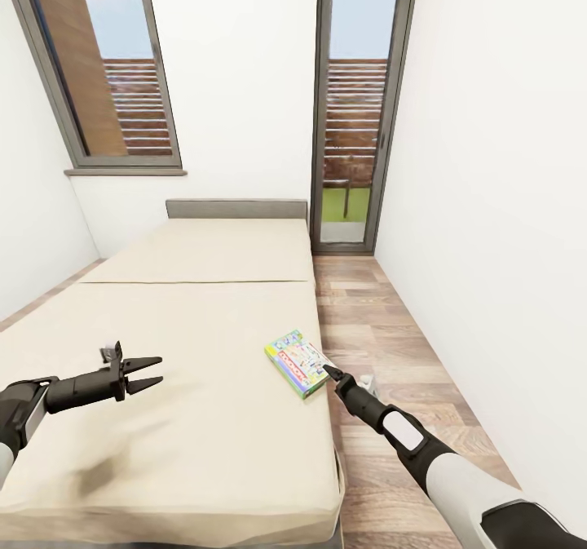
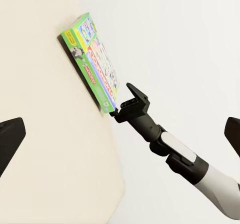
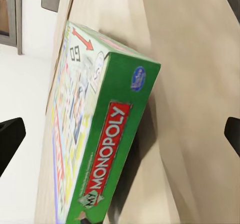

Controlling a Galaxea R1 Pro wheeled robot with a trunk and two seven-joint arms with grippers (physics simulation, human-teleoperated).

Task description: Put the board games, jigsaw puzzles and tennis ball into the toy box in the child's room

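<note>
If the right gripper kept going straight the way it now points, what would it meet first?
Most likely the green-edged board game, lying at the bed's right edge directly ahead of the right gripper; its open fingers look about to straddle the box.

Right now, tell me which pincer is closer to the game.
The right pincer: its tips are at the near edge of the game by the bed's floor-side edge. The left pincer hangs open over bare mattress, well away.

A board game [image 1: 297, 362] lies on the bed's [image 1: 204, 353] right edge.
</note>
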